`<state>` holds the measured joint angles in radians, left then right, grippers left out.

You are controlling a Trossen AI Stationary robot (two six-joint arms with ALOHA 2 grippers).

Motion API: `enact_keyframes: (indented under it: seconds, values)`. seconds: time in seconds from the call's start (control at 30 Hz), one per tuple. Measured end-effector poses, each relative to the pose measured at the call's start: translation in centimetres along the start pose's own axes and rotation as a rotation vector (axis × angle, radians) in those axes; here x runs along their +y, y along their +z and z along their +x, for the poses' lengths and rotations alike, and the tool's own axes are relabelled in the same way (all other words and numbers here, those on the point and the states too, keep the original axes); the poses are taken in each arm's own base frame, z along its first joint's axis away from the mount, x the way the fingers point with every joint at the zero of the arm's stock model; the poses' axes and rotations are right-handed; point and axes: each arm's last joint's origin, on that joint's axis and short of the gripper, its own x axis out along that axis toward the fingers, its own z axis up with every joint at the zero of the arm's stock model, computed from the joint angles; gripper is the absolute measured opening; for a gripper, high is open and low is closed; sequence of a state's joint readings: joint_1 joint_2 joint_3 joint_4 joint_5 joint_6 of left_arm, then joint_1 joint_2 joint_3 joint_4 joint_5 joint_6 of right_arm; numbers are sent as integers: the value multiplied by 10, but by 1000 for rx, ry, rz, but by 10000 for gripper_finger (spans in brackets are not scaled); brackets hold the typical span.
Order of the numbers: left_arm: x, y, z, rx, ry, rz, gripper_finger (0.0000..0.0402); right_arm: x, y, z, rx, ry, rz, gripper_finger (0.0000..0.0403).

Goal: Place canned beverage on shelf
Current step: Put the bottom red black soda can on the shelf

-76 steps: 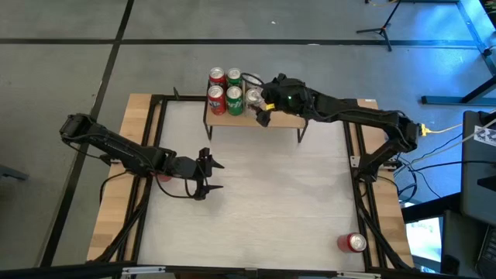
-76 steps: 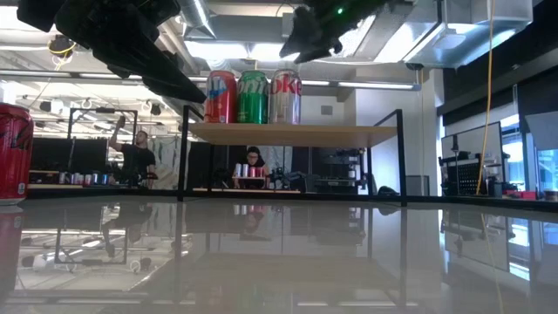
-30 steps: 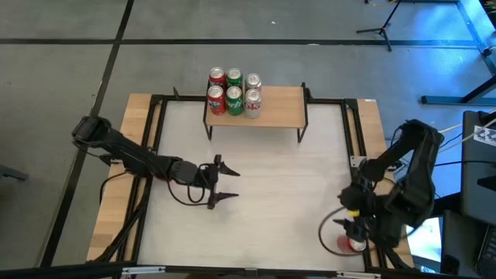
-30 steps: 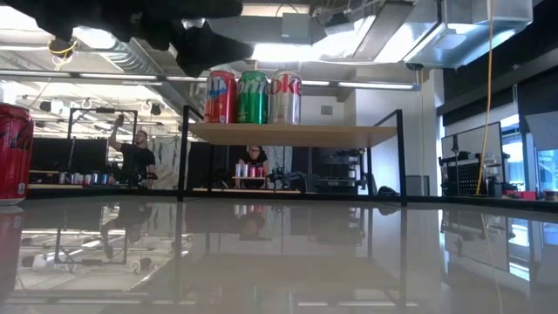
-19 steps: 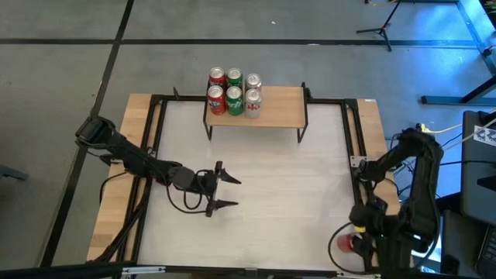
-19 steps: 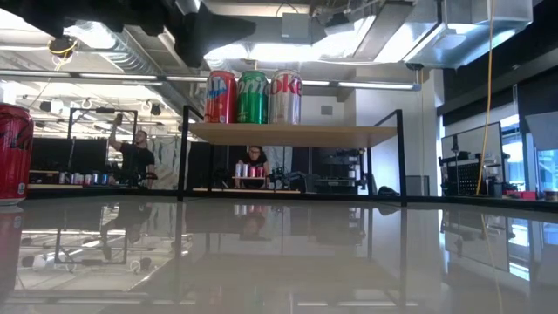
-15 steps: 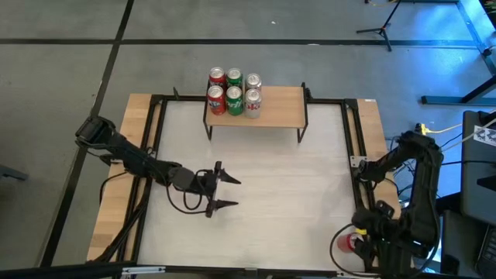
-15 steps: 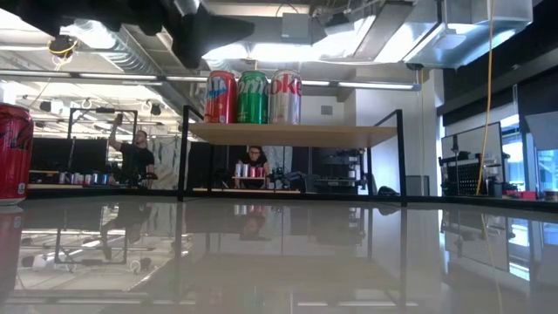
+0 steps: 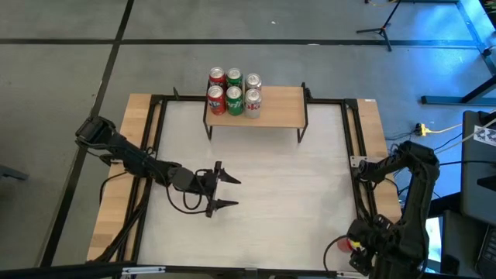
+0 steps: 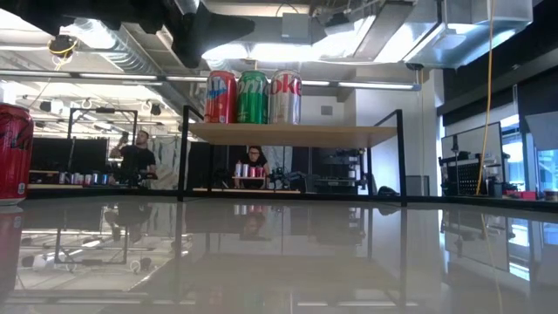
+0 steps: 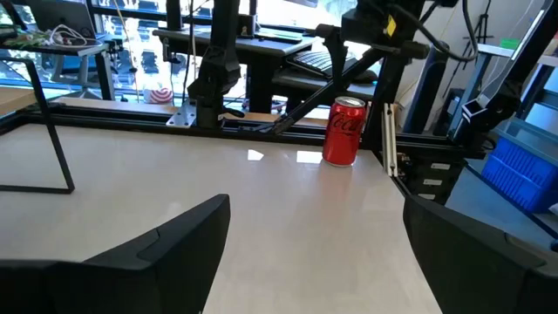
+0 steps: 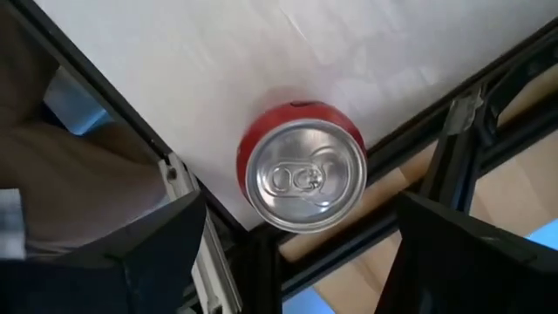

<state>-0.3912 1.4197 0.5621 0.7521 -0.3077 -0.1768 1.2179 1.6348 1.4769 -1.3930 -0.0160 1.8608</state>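
Observation:
A red can (image 12: 305, 179) stands upright on the table by its near right corner (image 9: 342, 245); the left wrist view shows it too (image 11: 346, 131). My right gripper (image 12: 301, 209) hangs open straight above it, pointing down, one finger on either side of the can top, touching nothing. In the high view the right gripper (image 9: 355, 246) hides most of the can. The shelf (image 9: 275, 108) stands at the table's far edge with several cans (image 9: 232, 91) upright on its left end. My left gripper (image 9: 232, 192) waits open and level over the table's left middle.
Black frame rails (image 9: 360, 201) run close beside the red can at the table's right edge. The shelf's right half (image 10: 349, 133) is bare board. Another red can (image 10: 13, 153) stands at the low view's left edge. People show in the room behind the table.
My right gripper has swung toward the table's near right corner and sunk, rolling as it went, until it hangs over the red can. Its fingers have stayed open. The can has not moved.

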Motion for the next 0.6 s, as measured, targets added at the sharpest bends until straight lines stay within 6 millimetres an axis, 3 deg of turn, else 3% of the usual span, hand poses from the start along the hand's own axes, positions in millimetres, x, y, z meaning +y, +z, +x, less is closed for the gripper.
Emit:
enact_keyframes:
  seconds: [0.3,0.6]
  values:
    - [0,0,0,-1,-1,-2,332,3,0,7,-15,-25,-2,369]
    - [-1,0,0,0,-4,-4,332,-1,0,33,19,-69,-17,369]
